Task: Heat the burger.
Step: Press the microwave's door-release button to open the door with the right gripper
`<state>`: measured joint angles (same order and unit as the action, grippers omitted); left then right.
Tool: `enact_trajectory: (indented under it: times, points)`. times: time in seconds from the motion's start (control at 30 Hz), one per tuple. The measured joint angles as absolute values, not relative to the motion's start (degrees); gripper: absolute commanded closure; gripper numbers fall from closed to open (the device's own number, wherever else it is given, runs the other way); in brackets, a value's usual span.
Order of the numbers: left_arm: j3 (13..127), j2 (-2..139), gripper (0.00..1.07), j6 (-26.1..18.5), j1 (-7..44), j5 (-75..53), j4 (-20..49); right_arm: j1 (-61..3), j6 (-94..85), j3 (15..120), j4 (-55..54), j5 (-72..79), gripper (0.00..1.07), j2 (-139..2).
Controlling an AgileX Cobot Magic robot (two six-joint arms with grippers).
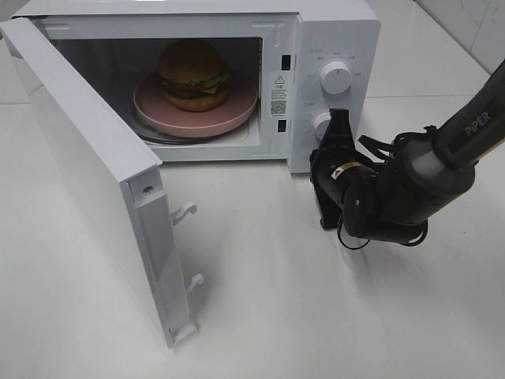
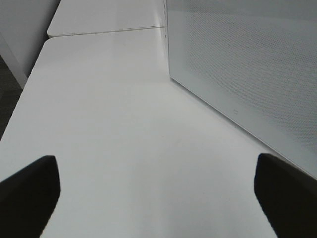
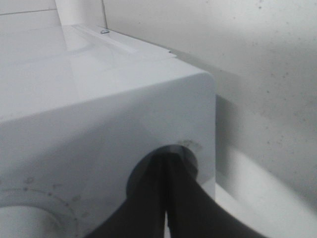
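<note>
- Burger (image 1: 192, 73) run, seen from my console: right gripper (image 1: 338, 120), jaws pinched together and holding nothing, points its tips at the lower knob (image 1: 321, 125) of the microwave (image 1: 331, 31); contact I cannot confirm.
- Left gripper (image 2: 158, 198), fingers spread wide and empty, hovers low over the desk (image 2: 124, 139), just beside the outer face of the door (image 2: 247, 74).
- Door hangs swung wide open toward the desk's left edge, latch hooks (image 1: 185, 212) bared.
- Inside the cavity, toward the desk's far edge, the burger sits upright at the middle of the pink plate (image 1: 237, 106).
- My read: closing the door is the step in hand; no dial matters until it latches.
- To do it well, I would press the left fingers flat on the door's outer face near its free edge, sweep it in one steady arc, and push until both hooks seat, with the right gripper held off the knob until then.
</note>
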<state>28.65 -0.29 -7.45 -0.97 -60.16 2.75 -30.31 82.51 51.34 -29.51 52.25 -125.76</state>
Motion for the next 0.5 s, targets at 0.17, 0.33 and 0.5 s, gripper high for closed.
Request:
enact_trajectory:
  times: [0.17, 0.33, 0.5]
  points:
    - [28.65, -0.29, 0.07, -7.45, -0.97, -60.16, 2.75, -29.97, 83.65, 50.65, -27.79, 48.47, 1.07, -123.93]
    - [28.65, -0.29, 0.07, -7.45, -0.97, -60.16, 2.75, -30.08, 81.7, 48.53, -25.1, 44.06, 1.07, -120.44]
    - [28.65, -0.29, 0.07, -7.45, -0.97, -60.16, 2.75, -30.19, 77.69, 46.75, -23.15, 37.82, 1.07, -116.65]
